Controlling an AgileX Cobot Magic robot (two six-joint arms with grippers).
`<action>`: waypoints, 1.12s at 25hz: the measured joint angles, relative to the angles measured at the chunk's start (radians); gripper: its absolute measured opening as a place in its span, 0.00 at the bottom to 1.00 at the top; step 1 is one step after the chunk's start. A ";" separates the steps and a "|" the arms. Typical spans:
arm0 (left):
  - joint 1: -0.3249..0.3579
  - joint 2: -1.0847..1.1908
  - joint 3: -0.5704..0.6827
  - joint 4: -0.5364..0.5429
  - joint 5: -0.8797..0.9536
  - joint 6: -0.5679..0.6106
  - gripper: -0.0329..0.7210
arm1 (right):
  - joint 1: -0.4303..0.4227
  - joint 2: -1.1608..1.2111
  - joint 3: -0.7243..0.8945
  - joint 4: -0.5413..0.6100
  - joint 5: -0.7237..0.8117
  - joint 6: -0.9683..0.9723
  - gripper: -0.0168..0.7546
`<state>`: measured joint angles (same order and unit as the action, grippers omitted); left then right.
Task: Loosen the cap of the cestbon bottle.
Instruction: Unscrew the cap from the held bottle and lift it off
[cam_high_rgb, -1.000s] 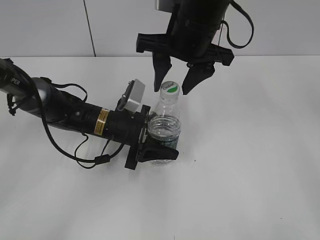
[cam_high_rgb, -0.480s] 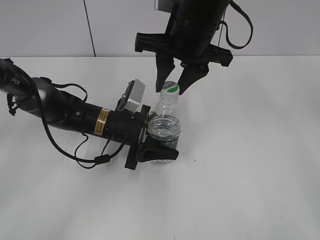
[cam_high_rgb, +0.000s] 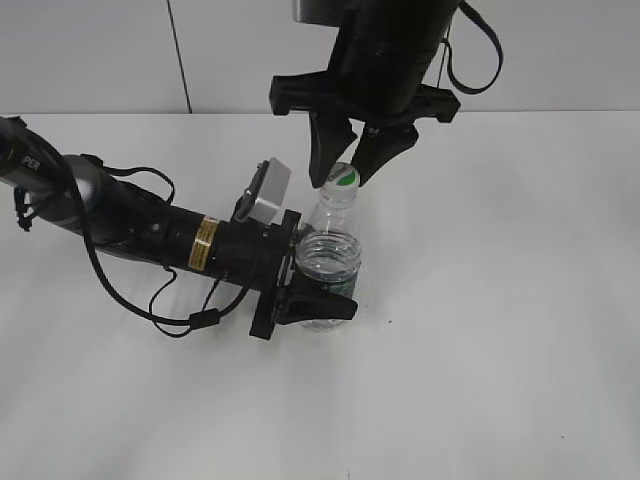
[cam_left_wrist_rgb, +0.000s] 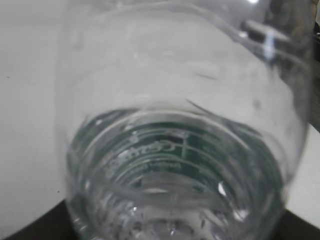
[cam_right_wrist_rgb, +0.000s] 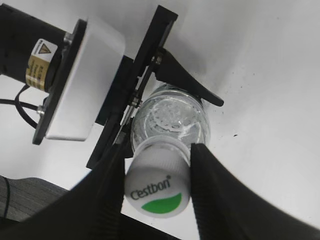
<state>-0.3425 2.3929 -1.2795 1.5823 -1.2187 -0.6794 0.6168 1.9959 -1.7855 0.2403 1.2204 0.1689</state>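
1. My right gripper (cam_high_rgb: 343, 170) hangs above the cestbon bottle (cam_high_rgb: 328, 262), fingers pointing down, with the cap (cam_high_rgb: 344, 178) sitting between them.
2. Through my right wrist camera, the cap (cam_right_wrist_rgb: 157, 188) lies squarely between my two dark fingers (cam_right_wrist_rgb: 212, 190), its white top with the green patch and printed name facing the lens.
3. There my jaws are drawn in narrow around the cap, each finger pressed against the cap's side wall; I see no gap on either side, so I am clamped on it.
4. Below the cap, the bottle's neck and ribbed shoulder (cam_right_wrist_rgb: 172, 120) drop away from my right fingertips toward the white table (cam_high_rgb: 500, 330).
5. My left gripper (cam_high_rgb: 318, 300) reaches in from the side, low on the bottle, jaws closed around the body at the dark green label band.
6. My left wrist camera is filled by the clear bottle wall (cam_left_wrist_rgb: 175, 150), with the green label seen through the plastic, right up against my palm, so the bottle sits deep between those jaws.
7. The bottle stands upright on the table, held low by my left jaws and topped by my right ones.
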 joint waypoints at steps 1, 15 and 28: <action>0.000 0.000 0.000 0.000 0.000 0.000 0.58 | 0.000 0.000 0.000 0.000 0.000 -0.037 0.42; 0.000 0.000 0.000 0.005 0.000 -0.001 0.58 | 0.000 0.000 0.000 0.011 0.001 -0.663 0.42; 0.000 0.000 0.000 0.009 0.001 -0.004 0.58 | 0.000 0.000 0.000 0.013 0.003 -1.072 0.42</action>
<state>-0.3425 2.3929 -1.2795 1.5909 -1.2178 -0.6835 0.6168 1.9959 -1.7855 0.2532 1.2232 -0.9033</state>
